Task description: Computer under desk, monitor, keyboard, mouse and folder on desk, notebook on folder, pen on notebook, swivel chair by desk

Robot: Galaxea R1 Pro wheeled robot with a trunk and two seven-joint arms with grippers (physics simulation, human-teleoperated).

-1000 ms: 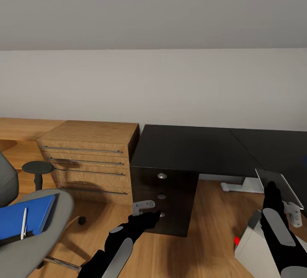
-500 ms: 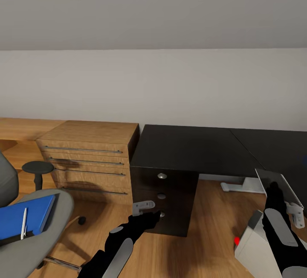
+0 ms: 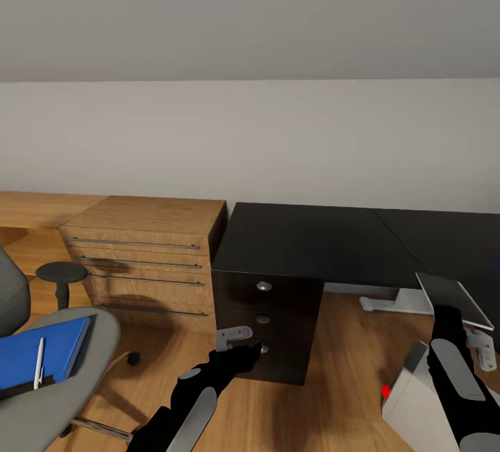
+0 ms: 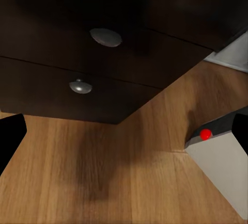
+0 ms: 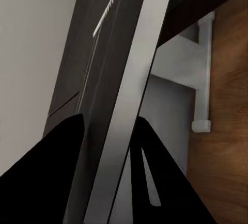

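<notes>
**Keyboard gripped at the desk's edge, chair load waiting**

A pale wall fills the upper half of the head view, above a wooden floor (image 3: 333, 355). The black tabletop of the desk (image 3: 312, 237) spreads from centre towards 3 o'clock, its dark drawer unit (image 3: 267, 323) below it with round silver knobs, and its white leg (image 3: 392, 301) on the floor beyond. At 9 o'clock from the desk stands a low light-wood cabinet (image 3: 149, 257) with long handles.

The swivel chair (image 3: 62, 382) sits at 8 o'clock, its grey seat carrying a blue folder (image 3: 52, 351) with the white pen (image 3: 39, 363) lying on top. The light grey computer (image 3: 417, 403), with its red dot, stands on the floor at 5 o'clock.

The left arm reaches forward from the bottom edge, its left end effector (image 3: 239, 341) close to the drawer unit's front; its fingers are apart with nothing between them. The right arm rises at 4 o'clock, and the right end effector (image 3: 462, 330) is clamped on the keyboard (image 3: 455, 297), a flat slab held tilted just beside the tabletop's near edge. In the right wrist view the keyboard (image 5: 129, 105) runs edge-on between the two dark fingers (image 5: 51, 182).
</notes>
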